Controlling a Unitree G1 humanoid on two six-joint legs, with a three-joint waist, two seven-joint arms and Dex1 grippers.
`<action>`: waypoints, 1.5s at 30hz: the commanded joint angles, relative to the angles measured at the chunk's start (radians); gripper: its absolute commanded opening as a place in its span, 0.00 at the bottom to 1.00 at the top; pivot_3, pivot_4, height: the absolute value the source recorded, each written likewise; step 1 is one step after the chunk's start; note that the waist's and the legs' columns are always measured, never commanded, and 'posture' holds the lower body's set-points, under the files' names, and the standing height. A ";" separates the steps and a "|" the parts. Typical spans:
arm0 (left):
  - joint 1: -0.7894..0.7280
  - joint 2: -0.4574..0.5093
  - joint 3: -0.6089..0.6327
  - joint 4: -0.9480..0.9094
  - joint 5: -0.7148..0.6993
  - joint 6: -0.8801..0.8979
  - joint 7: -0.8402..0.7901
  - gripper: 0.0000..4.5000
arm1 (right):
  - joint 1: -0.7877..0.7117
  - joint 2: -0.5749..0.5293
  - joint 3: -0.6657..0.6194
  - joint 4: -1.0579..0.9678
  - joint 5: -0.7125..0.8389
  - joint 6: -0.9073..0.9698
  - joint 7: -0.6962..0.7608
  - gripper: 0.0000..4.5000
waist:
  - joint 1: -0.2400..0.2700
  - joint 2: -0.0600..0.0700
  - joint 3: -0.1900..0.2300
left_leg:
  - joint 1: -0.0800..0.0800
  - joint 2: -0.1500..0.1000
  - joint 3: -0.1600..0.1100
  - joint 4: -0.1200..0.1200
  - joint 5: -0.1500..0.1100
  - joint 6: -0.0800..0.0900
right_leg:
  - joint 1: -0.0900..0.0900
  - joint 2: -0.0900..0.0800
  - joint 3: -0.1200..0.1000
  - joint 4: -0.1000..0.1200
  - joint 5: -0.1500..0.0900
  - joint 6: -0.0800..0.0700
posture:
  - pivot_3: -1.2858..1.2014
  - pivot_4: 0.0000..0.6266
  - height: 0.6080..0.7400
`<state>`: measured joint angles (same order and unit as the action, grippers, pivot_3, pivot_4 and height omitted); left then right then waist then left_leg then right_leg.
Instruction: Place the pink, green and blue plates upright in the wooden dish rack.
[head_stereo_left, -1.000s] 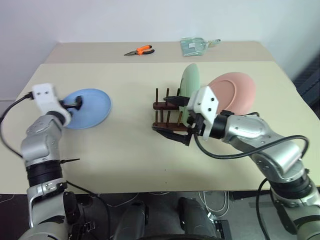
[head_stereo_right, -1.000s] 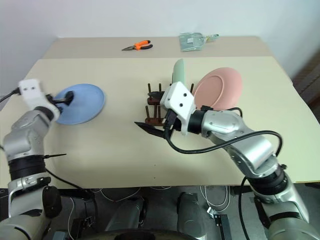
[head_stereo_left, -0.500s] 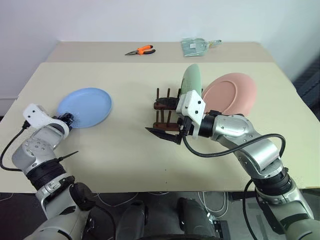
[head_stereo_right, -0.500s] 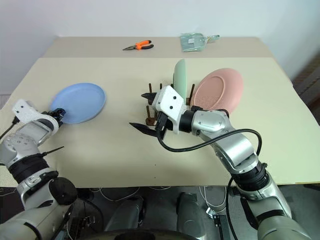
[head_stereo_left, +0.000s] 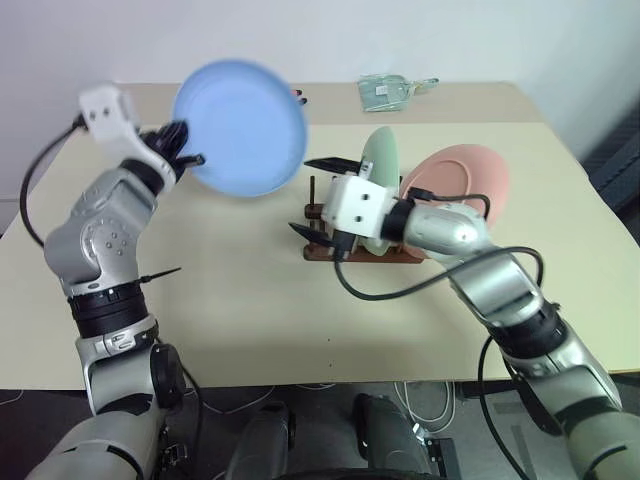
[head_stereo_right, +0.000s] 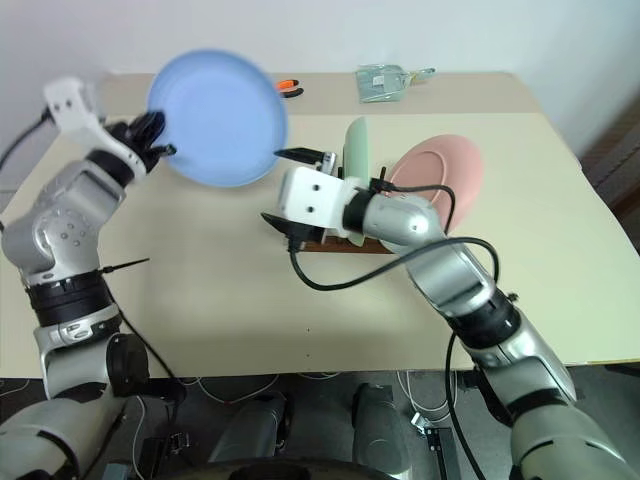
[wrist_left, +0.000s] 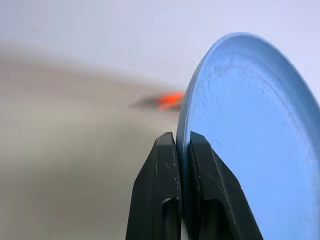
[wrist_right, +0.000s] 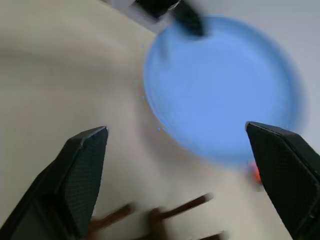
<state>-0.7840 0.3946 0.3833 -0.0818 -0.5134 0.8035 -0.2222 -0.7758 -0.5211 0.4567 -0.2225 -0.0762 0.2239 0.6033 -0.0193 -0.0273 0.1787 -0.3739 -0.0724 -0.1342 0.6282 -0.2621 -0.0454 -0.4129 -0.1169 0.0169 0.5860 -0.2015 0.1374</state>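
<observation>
my left gripper (wrist_left: 179, 145) pinches the smooth round blue plate (head_stereo_left: 242, 127) by its rim, raised above the table (head_stereo_left: 230, 290); my right gripper (head_stereo_left: 318, 196) stands spread beside the wooden dish rack (head_stereo_left: 350, 250), green plate (head_stereo_left: 381, 180) and pink plate (head_stereo_left: 465, 190) upright there.

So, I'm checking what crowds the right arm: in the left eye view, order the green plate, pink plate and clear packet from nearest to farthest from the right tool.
Measured from the right tool:
1. Green plate, upright in the wooden dish rack, just to its right.
2. Pink plate, farther right, behind the arm.
3. Clear packet, at the table's far edge.
</observation>
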 joint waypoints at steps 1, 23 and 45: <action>-0.026 0.027 -0.008 -0.081 -0.060 0.047 -0.025 0.01 | -0.069 0.031 0.042 0.123 -0.156 -0.144 -0.047 1.00 | -0.002 0.000 0.000 | 0.000 0.000 0.000 0.000 0.000 0.000 | 0.000 0.000 0.000 0.000 0.000 0.000 | 0.52 0.24 1.00; -0.125 0.044 0.230 0.149 -0.049 -0.258 0.176 0.66 | -0.022 0.306 -0.163 0.091 -0.045 -0.149 -0.084 0.00 | -0.007 -0.002 0.001 | 0.001 0.001 -0.001 -0.001 0.004 -0.007 | -0.002 0.003 0.002 0.002 0.001 -0.002 | 0.52 0.24 1.00; 0.563 0.144 -0.354 -0.049 0.095 -0.480 -0.589 0.66 | 0.166 0.510 -0.643 -0.372 1.177 0.750 -0.650 0.00 | 0.001 0.003 0.001 | -0.001 0.002 0.000 -0.004 0.002 -0.002 | -0.010 0.004 0.005 0.009 0.001 -0.007 | 0.52 0.24 1.00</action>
<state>-0.2162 0.5250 0.0235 -0.0863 -0.3888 0.3141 -0.7826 -0.6061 -0.0175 -0.1938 -0.5486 1.0561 0.9768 -0.0171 -0.0184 -0.0242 0.1797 -0.3748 -0.0704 -0.1341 0.6239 -0.2604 -0.0476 -0.4231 -0.1134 0.0222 0.5949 -0.2009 0.1304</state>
